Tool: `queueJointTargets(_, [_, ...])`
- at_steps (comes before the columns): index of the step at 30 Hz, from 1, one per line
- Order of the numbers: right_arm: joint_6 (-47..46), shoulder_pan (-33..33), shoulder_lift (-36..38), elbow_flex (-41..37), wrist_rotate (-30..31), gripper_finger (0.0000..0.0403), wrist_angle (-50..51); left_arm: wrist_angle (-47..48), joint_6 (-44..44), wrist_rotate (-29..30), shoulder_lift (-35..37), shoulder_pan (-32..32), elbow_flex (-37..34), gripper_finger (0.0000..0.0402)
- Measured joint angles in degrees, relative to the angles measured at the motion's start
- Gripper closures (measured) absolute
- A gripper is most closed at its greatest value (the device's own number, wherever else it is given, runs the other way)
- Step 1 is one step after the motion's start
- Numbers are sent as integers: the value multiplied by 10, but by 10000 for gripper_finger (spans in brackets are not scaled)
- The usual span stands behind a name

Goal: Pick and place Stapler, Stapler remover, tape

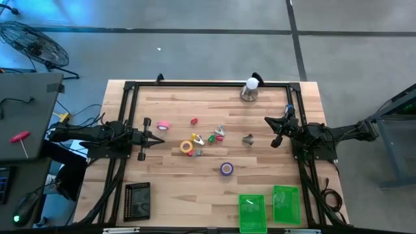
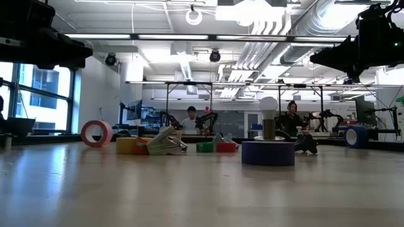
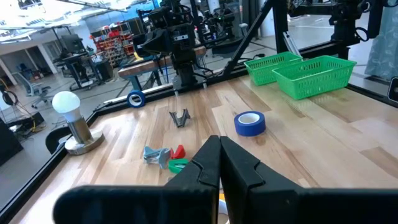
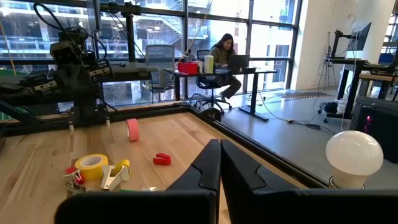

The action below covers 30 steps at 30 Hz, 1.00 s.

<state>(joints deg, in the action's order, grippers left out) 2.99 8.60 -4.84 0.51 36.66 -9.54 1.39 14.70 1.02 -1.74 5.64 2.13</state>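
Four tape rolls lie on the wooden table: pink (image 1: 163,125) standing on its edge, yellow (image 1: 186,146) lying flat beside a small white and yellow stapler (image 1: 197,138), purple (image 1: 226,169) lying flat nearer the near edge, and blue standing by the right rail. A grey claw-shaped staple remover (image 1: 247,138) sits right of the middle. My left gripper (image 1: 162,138) hovers shut just left of the yellow roll and near the pink one. My right gripper (image 1: 268,120) is shut above the table's right part, right of the remover. Both wrist views show the fingers closed together and holding nothing (image 3: 219,163) (image 4: 219,163).
A light bulb on a metal base (image 1: 250,90) stands by the far edge. Small red, green and grey clips (image 1: 218,133) lie mid-table. Two green baskets (image 1: 252,211) (image 1: 286,203) and a black tray (image 1: 137,200) sit along the near edge. Black frame rails (image 1: 195,83) border the table.
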Motion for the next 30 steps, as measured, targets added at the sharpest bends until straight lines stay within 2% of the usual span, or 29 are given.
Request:
queueJointTargets(21, [0, 0, 0, 0, 0, 400, 0, 0, 0, 0, 0, 0, 0, 401])
queueJointTargets(25, [24, 0, 0, 0, 3, 400, -1, 0, 0, 0, 0, 0, 0, 401])
queueJointTargets(30, [0, 0, 0, 0, -19, 400, -15, 0, 0, 0, 0, 0, 0, 401])
